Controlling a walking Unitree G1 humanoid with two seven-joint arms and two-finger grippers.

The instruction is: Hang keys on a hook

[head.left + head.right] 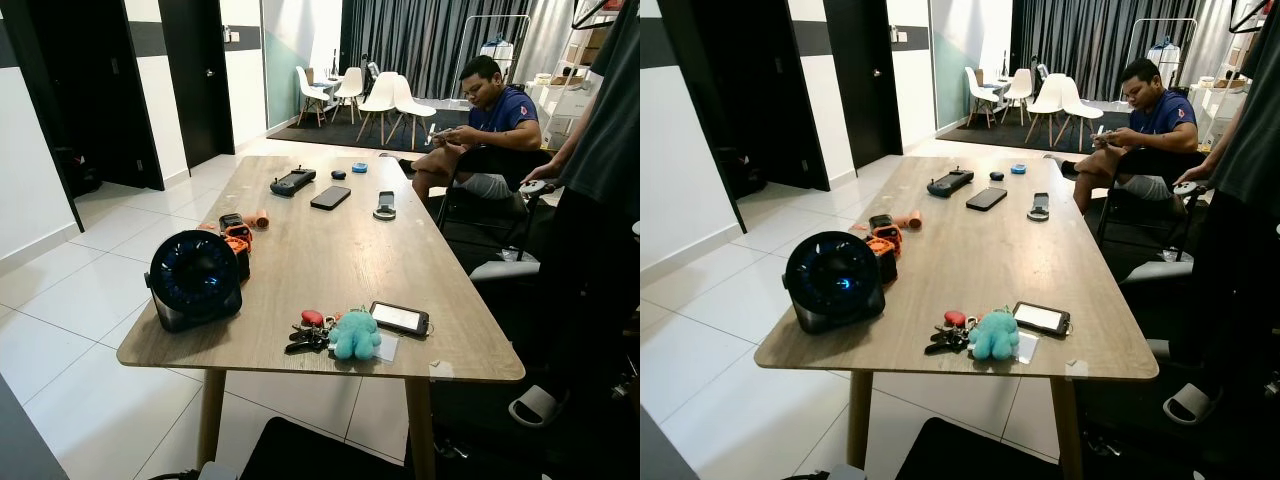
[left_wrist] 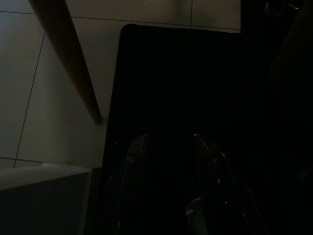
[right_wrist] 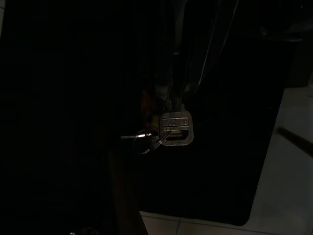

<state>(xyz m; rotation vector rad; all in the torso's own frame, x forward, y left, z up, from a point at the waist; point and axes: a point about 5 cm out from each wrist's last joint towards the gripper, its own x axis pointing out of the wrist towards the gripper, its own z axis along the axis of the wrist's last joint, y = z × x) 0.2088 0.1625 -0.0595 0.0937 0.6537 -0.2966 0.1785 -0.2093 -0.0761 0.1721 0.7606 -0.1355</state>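
In the dark right wrist view, my right gripper is shut on a silver key. The key hangs from the fingertips, with a key ring beside it, over a black mat. My left gripper hangs low and open above the same mat, next to a wooden table leg. Another bunch of keys with a red tag lies near the front edge of the wooden table, beside a teal octopus plush.
On the table are a black fan, a phone, a second phone, a controller and orange items. One person sits at the far right and another stands close on the right. White chairs stand at the back.
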